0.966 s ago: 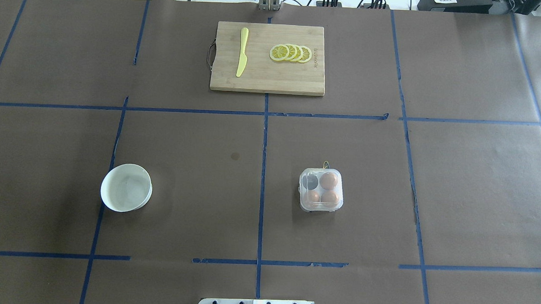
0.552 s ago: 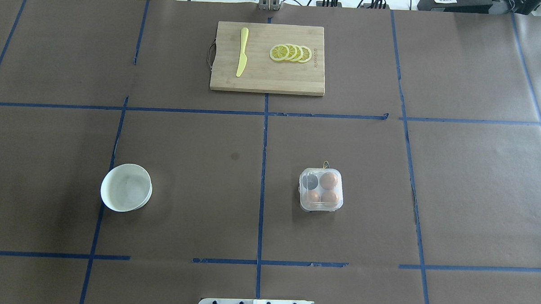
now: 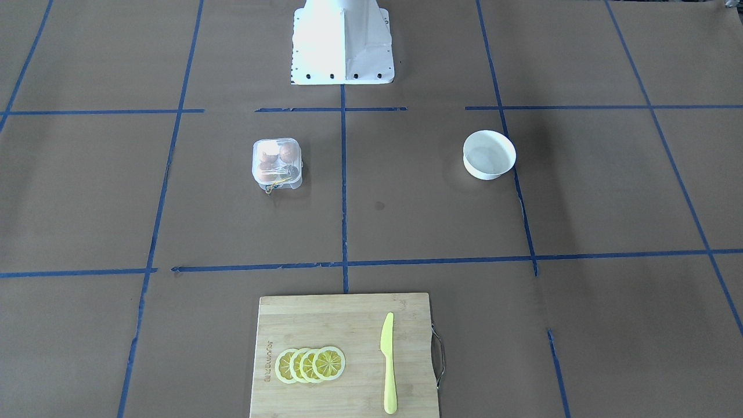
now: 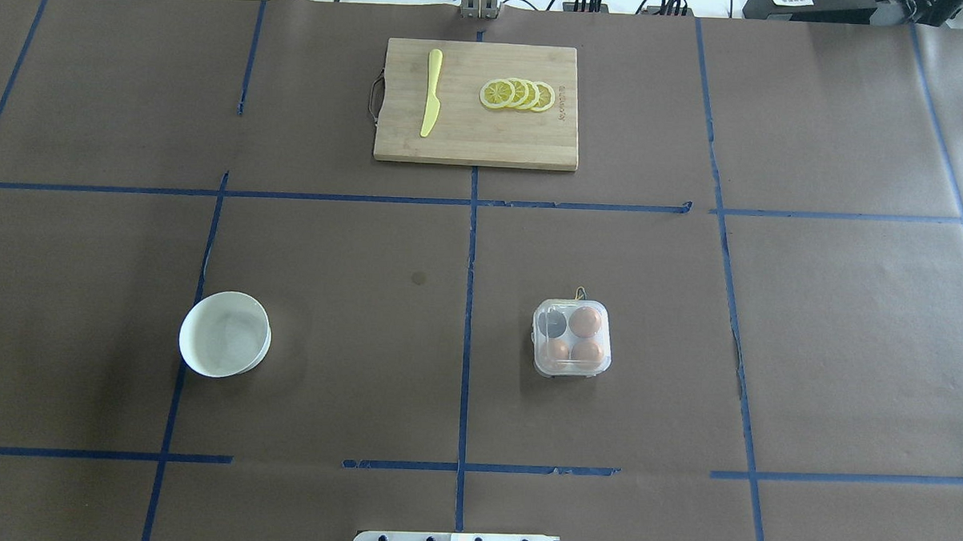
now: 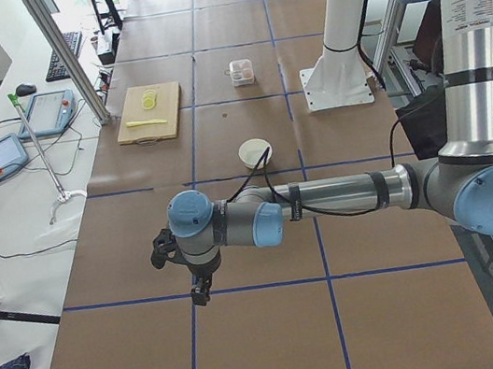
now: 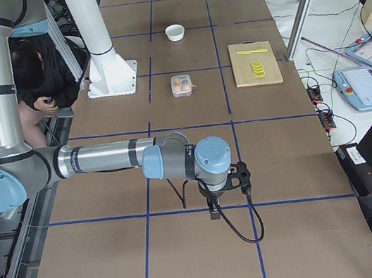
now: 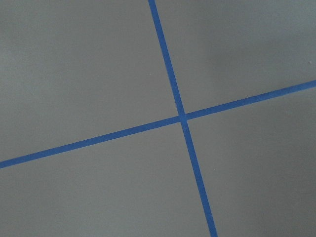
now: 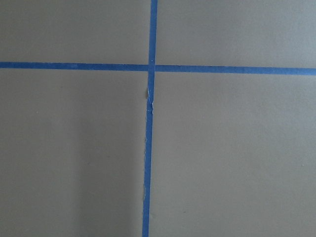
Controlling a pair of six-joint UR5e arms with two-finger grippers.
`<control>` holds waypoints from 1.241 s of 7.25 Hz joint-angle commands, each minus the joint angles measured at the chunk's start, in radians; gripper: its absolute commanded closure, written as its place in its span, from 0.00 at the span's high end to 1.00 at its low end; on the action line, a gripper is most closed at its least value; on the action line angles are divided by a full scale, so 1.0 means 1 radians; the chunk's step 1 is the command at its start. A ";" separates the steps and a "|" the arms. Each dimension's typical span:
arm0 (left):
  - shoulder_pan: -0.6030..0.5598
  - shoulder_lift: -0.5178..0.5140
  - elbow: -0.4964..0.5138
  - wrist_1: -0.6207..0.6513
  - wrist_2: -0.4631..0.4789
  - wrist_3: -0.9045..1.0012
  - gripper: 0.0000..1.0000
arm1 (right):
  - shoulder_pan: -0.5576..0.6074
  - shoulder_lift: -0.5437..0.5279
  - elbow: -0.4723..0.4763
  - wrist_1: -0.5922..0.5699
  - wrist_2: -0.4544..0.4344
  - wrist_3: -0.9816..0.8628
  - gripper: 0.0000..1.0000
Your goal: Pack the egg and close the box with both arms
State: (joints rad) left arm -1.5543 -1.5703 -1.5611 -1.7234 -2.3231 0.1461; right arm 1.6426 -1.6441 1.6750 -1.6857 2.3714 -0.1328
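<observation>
The clear box [image 4: 571, 338] stands on the table right of centre. It also shows in the front view [image 3: 277, 164]. Its lid looks down over the cups. Three brown eggs lie inside: one at the far right [image 4: 585, 321], two in the near cups [image 4: 557, 352] [image 4: 588, 353]. The far-left cup is empty. No loose egg shows. My left gripper [image 5: 201, 290] hangs over a tape cross near the table's left end. My right gripper [image 6: 213, 209] hangs over a cross near the right end. Both are far from the box, and I cannot tell whether they are open or shut.
An empty white bowl [image 4: 224, 334] stands left of centre. A wooden cutting board [image 4: 478, 102] at the far side carries a yellow knife [image 4: 431, 92] and lemon slices [image 4: 517, 94]. The white pedestal [image 3: 342, 46] stands at the near edge.
</observation>
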 commanded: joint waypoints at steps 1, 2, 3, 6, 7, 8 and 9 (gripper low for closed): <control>0.000 0.007 -0.001 -0.002 0.001 -0.003 1.00 | 0.000 0.012 0.000 0.001 -0.017 0.005 1.00; 0.000 0.006 -0.002 -0.002 0.001 -0.005 1.00 | 0.000 0.012 0.002 0.001 -0.017 0.007 1.00; 0.000 0.006 -0.005 -0.002 0.001 -0.005 1.00 | 0.000 0.013 0.005 0.001 -0.017 0.016 1.00; 0.000 0.007 -0.004 -0.008 -0.001 -0.022 1.00 | 0.000 0.007 -0.001 0.058 -0.017 0.064 1.00; 0.000 0.007 -0.002 -0.028 -0.001 -0.029 1.00 | 0.000 0.007 -0.001 0.060 -0.017 0.065 1.00; 0.000 0.007 0.004 -0.051 -0.002 -0.067 1.00 | 0.000 0.007 -0.001 0.060 -0.015 0.065 1.00; 0.000 0.007 0.004 -0.070 -0.001 -0.101 1.00 | 0.000 0.007 -0.003 0.060 -0.015 0.065 1.00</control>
State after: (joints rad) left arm -1.5539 -1.5632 -1.5591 -1.7688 -2.3246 0.0847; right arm 1.6429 -1.6366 1.6732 -1.6268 2.3556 -0.0688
